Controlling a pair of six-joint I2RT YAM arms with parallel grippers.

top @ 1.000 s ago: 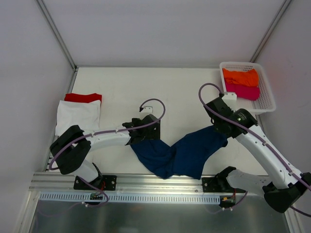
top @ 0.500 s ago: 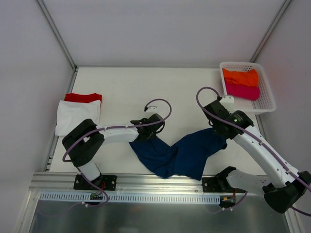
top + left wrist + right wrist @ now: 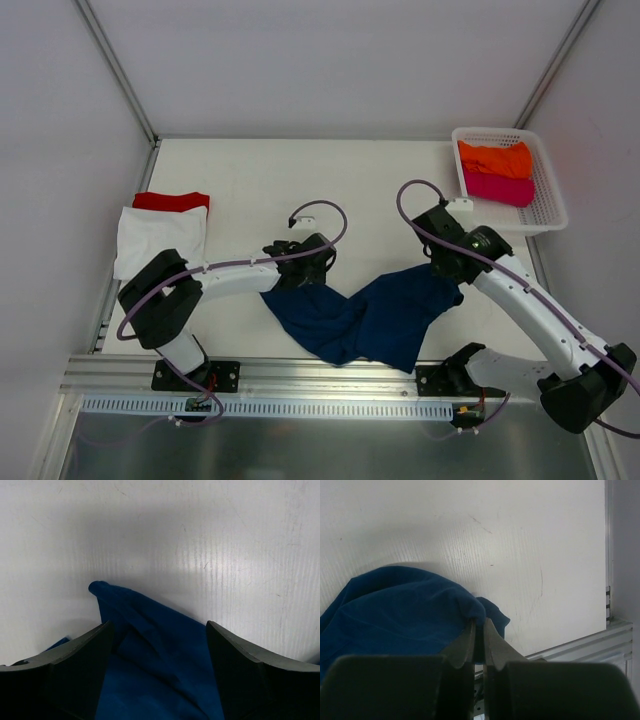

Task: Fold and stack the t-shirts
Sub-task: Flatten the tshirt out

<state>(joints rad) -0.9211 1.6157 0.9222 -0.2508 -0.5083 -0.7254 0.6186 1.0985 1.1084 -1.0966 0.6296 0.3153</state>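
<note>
The navy t-shirt point(image 3: 365, 315) lies bunched near the front edge of the table point(image 3: 250, 180), between my arms. My right gripper point(image 3: 479, 626) is pinched closed on its edge. My left gripper point(image 3: 157, 626) gapes wide, empty, astride a cloth corner: lower, clamp fully, then draw apart.

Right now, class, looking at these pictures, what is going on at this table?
Two robot arms are working on a navy t-shirt lying crumpled near the front edge of the table. The right gripper is shut on one edge of it; the left gripper is open, straddling its other end. At the left, a folded white t-shirt lies on a red t-shirt. An orange t-shirt and a magenta t-shirt sit in the basket at the far right.
</note>
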